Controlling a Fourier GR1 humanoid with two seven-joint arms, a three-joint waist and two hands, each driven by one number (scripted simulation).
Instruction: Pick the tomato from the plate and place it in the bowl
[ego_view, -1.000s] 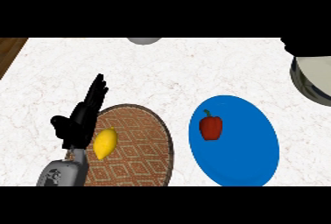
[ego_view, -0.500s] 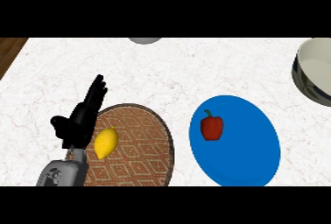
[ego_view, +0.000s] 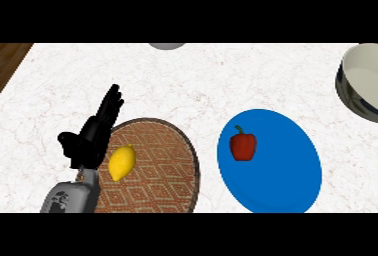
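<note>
One hand, the left, is seen nearest, fingers straight and spread, holding nothing, beside a yellow fruit on the patterned plate; no tomato is visible, only a red pepper on the blue plate; farthest, the bowl is set apart at the right edge, judged a long carry.

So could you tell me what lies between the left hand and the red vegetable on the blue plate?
In the head view, the yellow lemon on the brown patterned plate lies between the left hand and the red vegetable, then bare counter.
</note>
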